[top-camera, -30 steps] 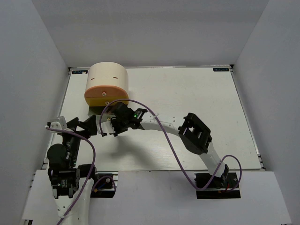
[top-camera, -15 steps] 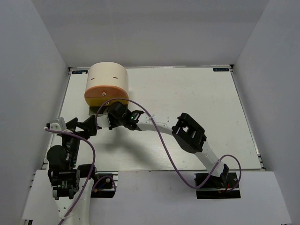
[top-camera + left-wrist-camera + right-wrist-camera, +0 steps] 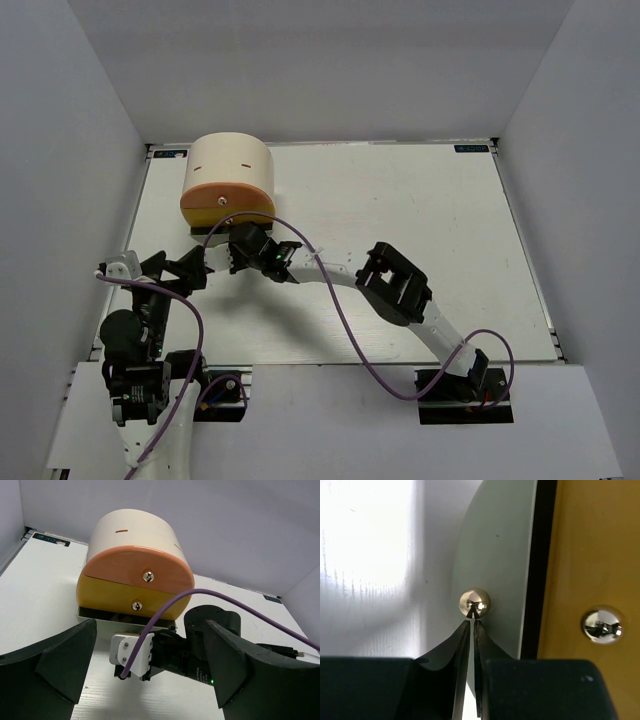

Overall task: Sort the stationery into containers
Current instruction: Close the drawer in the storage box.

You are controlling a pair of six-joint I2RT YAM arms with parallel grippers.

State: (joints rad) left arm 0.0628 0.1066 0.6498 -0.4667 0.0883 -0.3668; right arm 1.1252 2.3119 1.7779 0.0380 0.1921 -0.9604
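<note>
Right wrist: closed right gripper [image 3: 473,626] just beneath knob [image 3: 474,602] of grey drawer [image 3: 495,550].

Even overhead light casts soft shadows on the white table [image 3: 420,200], while the right wrist view glares white beside a mirror-bright knob [image 3: 474,603].

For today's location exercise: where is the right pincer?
Top view, left of centre: the right pincer sits in front of the cream drawer box, by its lowest drawer's knob.
</note>
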